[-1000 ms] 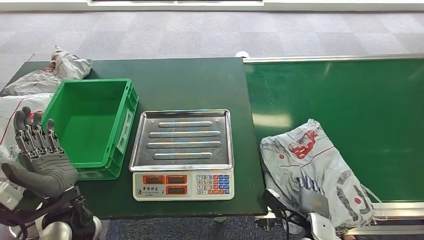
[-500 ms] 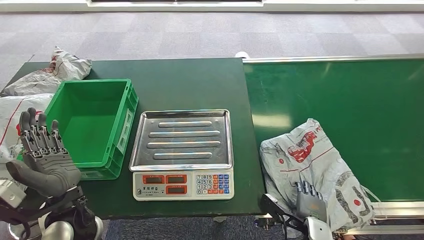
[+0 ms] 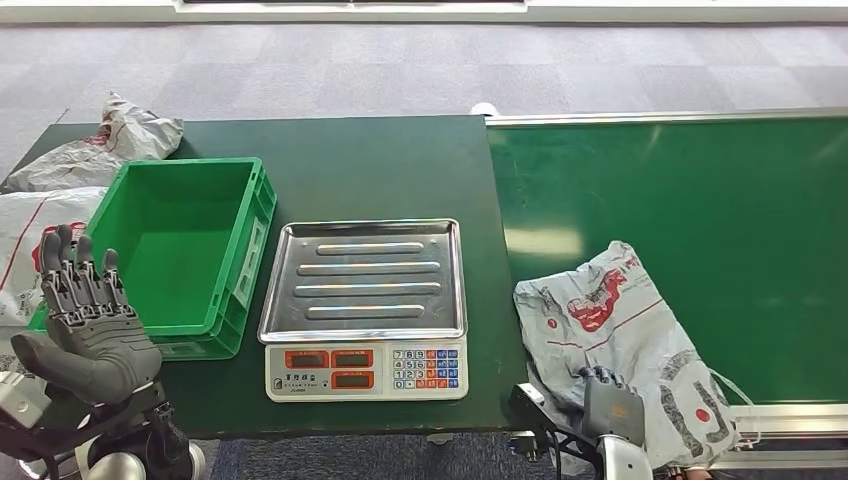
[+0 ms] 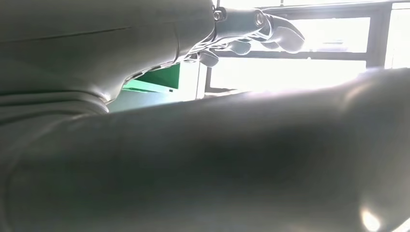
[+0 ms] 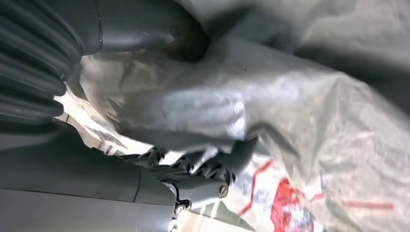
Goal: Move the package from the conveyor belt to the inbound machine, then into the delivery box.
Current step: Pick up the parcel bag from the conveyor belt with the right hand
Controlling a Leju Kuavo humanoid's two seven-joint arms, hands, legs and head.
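On smooth green belt (image 3: pixel 700 230): crinkled grey plastic package (image 3: pixel 620 340), right robot hand (image 3: pixel 610 405) grasping it; left robot hand (image 3: pixel 88 325) released.

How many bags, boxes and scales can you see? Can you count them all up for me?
Grey plastic package bags: 3 (one on the conveyor belt, one behind the crate, one beside the crate)
Green crates: 1
Weighing scales: 1
Total: 5
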